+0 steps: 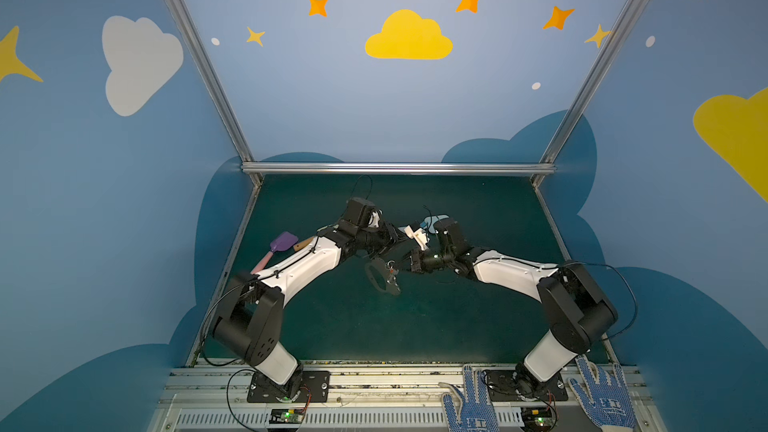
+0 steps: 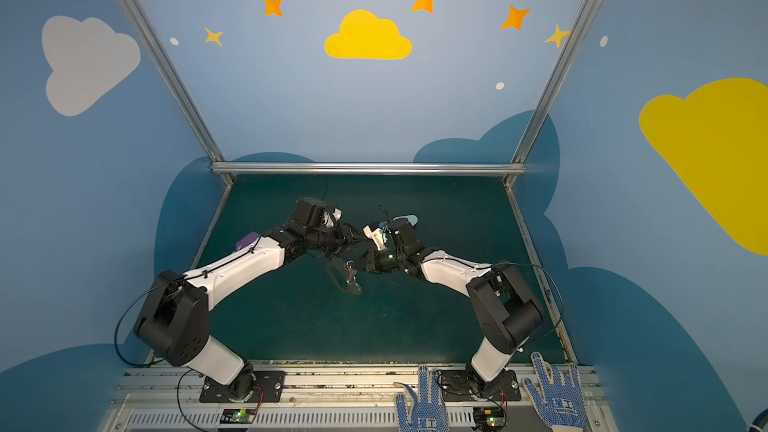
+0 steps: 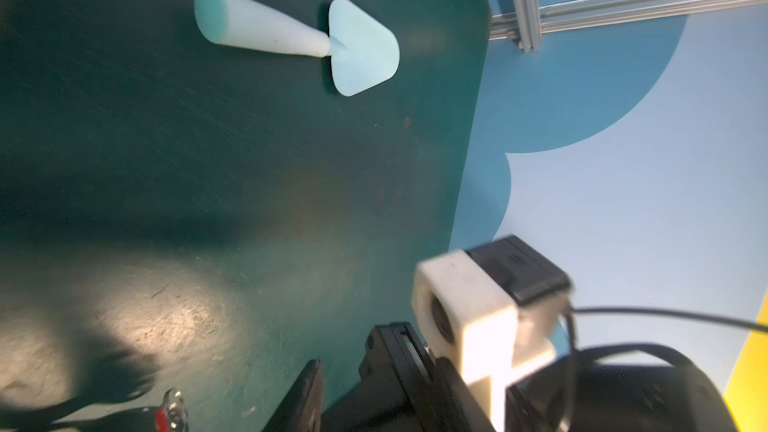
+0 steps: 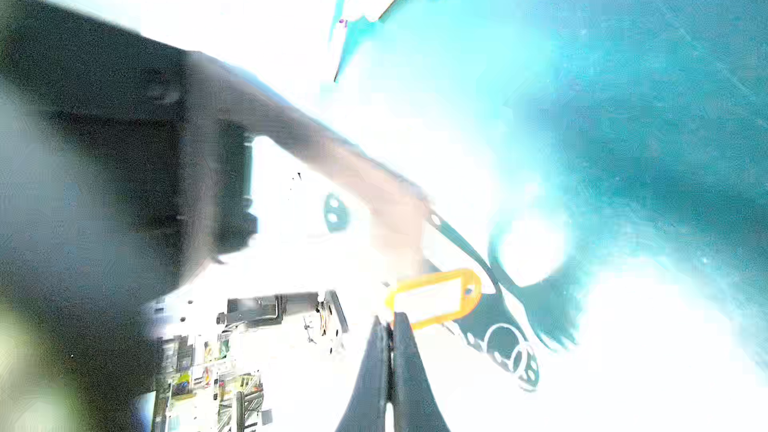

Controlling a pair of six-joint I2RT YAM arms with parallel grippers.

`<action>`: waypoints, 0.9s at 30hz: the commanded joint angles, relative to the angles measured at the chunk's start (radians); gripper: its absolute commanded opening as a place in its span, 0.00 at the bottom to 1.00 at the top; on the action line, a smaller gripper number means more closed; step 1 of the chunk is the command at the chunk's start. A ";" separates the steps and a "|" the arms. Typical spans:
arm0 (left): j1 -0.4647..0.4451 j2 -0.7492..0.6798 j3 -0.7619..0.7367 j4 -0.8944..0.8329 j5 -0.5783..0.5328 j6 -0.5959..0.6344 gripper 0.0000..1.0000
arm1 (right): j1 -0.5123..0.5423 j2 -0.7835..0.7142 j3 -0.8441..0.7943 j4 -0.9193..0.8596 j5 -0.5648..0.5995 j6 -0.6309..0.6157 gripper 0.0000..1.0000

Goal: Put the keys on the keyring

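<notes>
Grey oblong keyring [image 1: 392, 285], red-tagged keys [image 1: 390, 270]

Top views: high at near edge, facing far, sharing whole table [image 1: 332, 326]. Wrist views: low, close over it.

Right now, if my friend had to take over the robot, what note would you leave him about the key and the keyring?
The left gripper is just behind the keyring. I can't tell if it is open or shut.
The right gripper is shut, with its tips at the end of the key tag. Glare hides whether it pinches the tag.
The keyring lies mid-table, with the key tag over its edge.
Done: the key is at the keyring.
Left: get the key onto the keyring. I can't see that it is hooked on yet.
</notes>
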 commanded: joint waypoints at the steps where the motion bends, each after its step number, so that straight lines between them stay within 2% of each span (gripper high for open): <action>1: 0.011 -0.046 -0.024 -0.040 -0.018 0.036 0.47 | -0.002 -0.005 -0.008 -0.032 0.012 -0.017 0.00; 8: 0.018 -0.130 -0.039 -0.145 -0.068 0.095 0.52 | -0.004 -0.015 0.001 -0.080 0.042 -0.042 0.00; 17: 0.020 -0.255 -0.167 -0.220 -0.153 0.101 0.53 | -0.004 -0.024 0.035 -0.235 0.079 -0.114 0.00; 22: 0.019 -0.267 -0.239 -0.208 -0.130 0.097 0.48 | -0.005 -0.021 0.036 -0.262 0.067 -0.108 0.00; 27: 0.018 -0.230 -0.284 -0.118 -0.098 0.066 0.46 | -0.006 -0.029 0.031 -0.250 0.060 -0.094 0.00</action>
